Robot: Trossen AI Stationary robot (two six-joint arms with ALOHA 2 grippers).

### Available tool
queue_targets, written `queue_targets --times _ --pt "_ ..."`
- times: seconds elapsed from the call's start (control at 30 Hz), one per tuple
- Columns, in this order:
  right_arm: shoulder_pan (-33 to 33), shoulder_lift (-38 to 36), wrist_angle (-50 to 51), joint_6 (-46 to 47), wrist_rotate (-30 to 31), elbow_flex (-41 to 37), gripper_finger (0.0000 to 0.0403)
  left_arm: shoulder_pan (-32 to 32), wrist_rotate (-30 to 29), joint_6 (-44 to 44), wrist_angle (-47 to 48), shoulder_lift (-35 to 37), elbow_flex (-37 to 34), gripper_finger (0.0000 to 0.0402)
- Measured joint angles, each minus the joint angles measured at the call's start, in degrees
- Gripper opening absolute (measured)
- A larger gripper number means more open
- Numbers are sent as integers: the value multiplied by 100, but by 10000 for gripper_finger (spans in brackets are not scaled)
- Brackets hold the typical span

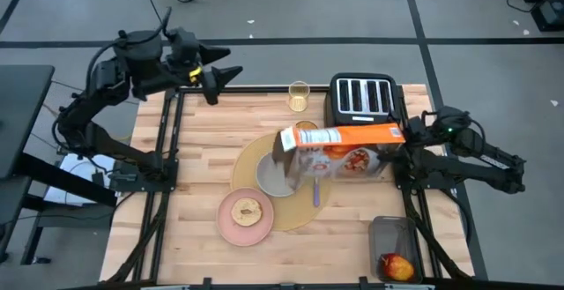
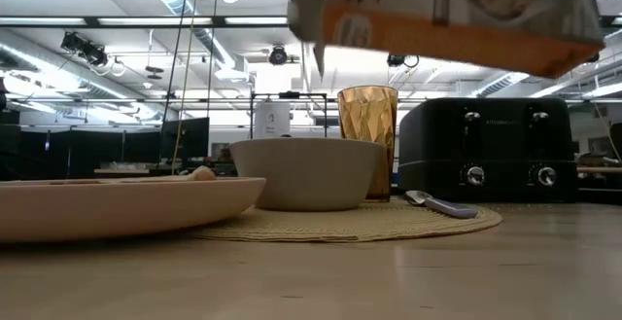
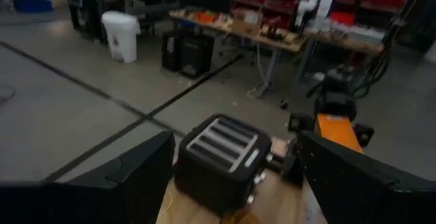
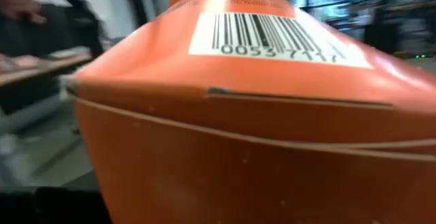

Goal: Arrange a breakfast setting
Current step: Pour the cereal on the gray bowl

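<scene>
The orange cereal box [image 1: 342, 147] lies on its side in the air, held by my right gripper [image 1: 404, 137]. Its open end [image 1: 284, 145] is over the grey bowl [image 1: 275, 181]. The bowl and the blue-handled spoon [image 1: 315, 191] rest on the round tan placemat [image 1: 251, 158]. A bagel half [image 1: 246, 211] lies on the pink plate [image 1: 227, 226]. The amber tumbler [image 1: 299, 96] stands by the far edge. The red apple [image 1: 397, 266] sits in a dark bin. My left gripper [image 1: 231, 74] is open and empty above the table's far left corner. My right gripper holds the cereal box at its right-hand end [image 1: 395, 135], coming level from the table's right side. The box fills the right wrist view [image 4: 259, 115] and hides the fingers. The box is lifted clear and lies lengthwise, above the bowl [image 2: 309, 172] in the low view.
The black toaster [image 1: 363, 99] stands at the far edge, just behind the box and next to the tumbler. The dark bin [image 1: 392, 237] with the apple sits at the near right corner. Bare wood shows on the table's left side [image 1: 189, 149].
</scene>
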State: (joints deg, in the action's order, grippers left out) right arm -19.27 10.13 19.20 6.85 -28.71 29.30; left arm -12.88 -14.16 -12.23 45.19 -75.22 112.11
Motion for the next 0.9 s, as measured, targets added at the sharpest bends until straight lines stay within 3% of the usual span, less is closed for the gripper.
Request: queue_targets --times 0.5,0.9 --pt "0 526 485 -970 231 0 321 0 -19 132 101 -48 0 315" --pt "79 862 466 -1114 217 0 321 0 -19 150 105 -48 0 315"
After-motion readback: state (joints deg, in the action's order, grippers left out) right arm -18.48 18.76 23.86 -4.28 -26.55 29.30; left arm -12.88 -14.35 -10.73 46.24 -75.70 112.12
